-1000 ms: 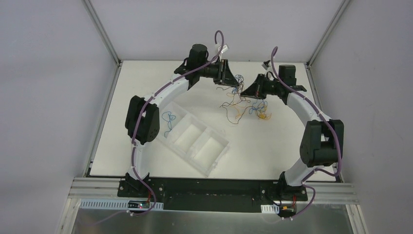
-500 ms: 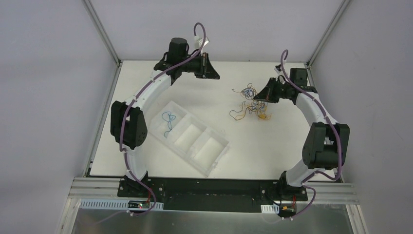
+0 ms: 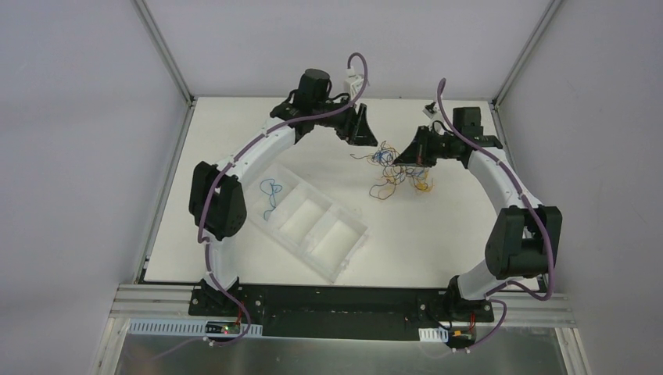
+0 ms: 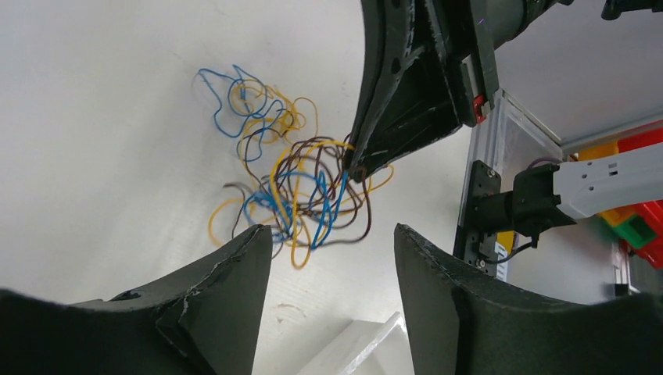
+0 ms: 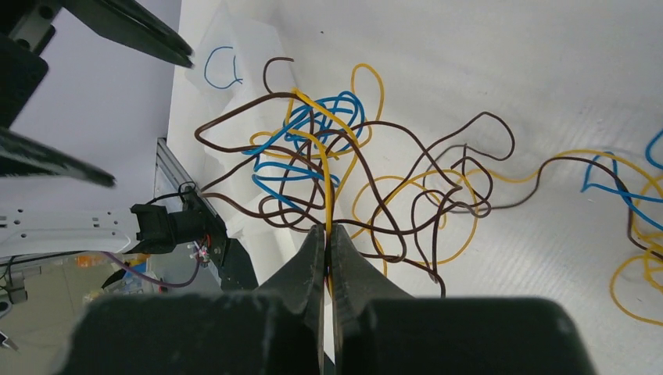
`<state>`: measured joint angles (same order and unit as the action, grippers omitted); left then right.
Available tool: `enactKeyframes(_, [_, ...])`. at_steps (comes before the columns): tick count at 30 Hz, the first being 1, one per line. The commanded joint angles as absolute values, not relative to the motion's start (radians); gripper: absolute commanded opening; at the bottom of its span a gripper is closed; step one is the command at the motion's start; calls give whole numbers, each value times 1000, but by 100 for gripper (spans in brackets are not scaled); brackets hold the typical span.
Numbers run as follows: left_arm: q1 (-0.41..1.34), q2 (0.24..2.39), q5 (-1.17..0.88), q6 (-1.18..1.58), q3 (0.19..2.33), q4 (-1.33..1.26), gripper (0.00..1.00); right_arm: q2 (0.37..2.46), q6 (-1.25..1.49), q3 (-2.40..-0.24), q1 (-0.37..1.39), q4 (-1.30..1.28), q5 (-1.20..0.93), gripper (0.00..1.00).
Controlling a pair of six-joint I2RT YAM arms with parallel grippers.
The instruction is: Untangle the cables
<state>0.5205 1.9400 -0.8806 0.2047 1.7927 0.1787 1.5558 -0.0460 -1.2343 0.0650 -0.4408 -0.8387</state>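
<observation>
A tangle of thin blue, brown and yellow cables (image 3: 397,168) lies at the back middle of the white table. My right gripper (image 3: 400,158) is shut on a yellow cable (image 5: 325,183) of the tangle (image 5: 344,168), and the strands hang from its tips. My left gripper (image 3: 361,134) is open and empty, just left of the tangle; its view shows the cables (image 4: 301,191) beyond its fingertips (image 4: 254,242) and the right gripper's tips (image 4: 356,168) in them. One blue cable (image 3: 270,191) lies apart in the tray's far compartment.
A clear plastic tray (image 3: 338,251) with three compartments lies diagonally at the left middle of the table. The table's back wall and side rails stand close behind both grippers. A small connector (image 3: 428,106) sits on my right arm.
My left gripper has swung back to the right, towards the tangle. My right gripper has shifted slightly left with the cables still in it; the tangle hangs more gathered under it.
</observation>
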Motion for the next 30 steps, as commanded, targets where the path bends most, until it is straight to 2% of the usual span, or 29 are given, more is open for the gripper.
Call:
enactKeyframes(1, [573,1974,-890,102,1851,184,61,1518,-58,-1288,93,-464,-860,0])
enactKeyframes(7, [595,1985,-898,89,1837,201,62,1531,-38,-1288,114,-457,-853,0])
enactKeyframes(9, [595,1981,-883,83,1824,203,60,1529,-38,-1285,119,-456,-856,0])
enactKeyframes(16, [595,1980,-815,90,1830,206,38,1517,-53,-1264,129,-457,-867,0])
enactKeyframes(20, [594,1982,-797,130,1840,207,31,1509,-76,-1247,129,-464,-864,0])
enactKeyframes(25, [594,1973,-805,179,1852,206,0,1508,-104,-1236,129,-469,-835,0])
enactKeyframes(30, [573,1916,-811,243,1864,203,0,1533,-168,-1217,124,-482,-691,0])
